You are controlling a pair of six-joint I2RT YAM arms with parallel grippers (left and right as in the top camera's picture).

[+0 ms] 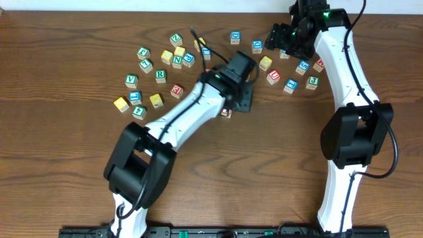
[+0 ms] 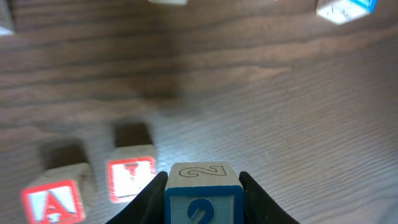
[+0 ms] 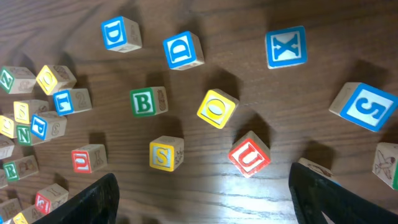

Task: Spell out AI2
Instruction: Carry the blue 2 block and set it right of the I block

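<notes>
Only wrist-side: 2 block (image 2: 202, 194) in left tool (image 2: 202, 185)

Loose letter blocks (image 3: 217, 107) lie scattered on wooden table (image 1: 264, 165).

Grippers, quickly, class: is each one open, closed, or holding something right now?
Left gripper: closed on the blue 2 block.
Right gripper: open, holding nothing.

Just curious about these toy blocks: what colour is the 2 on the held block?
Blue; the 2 block shows best in the left wrist view.
</notes>
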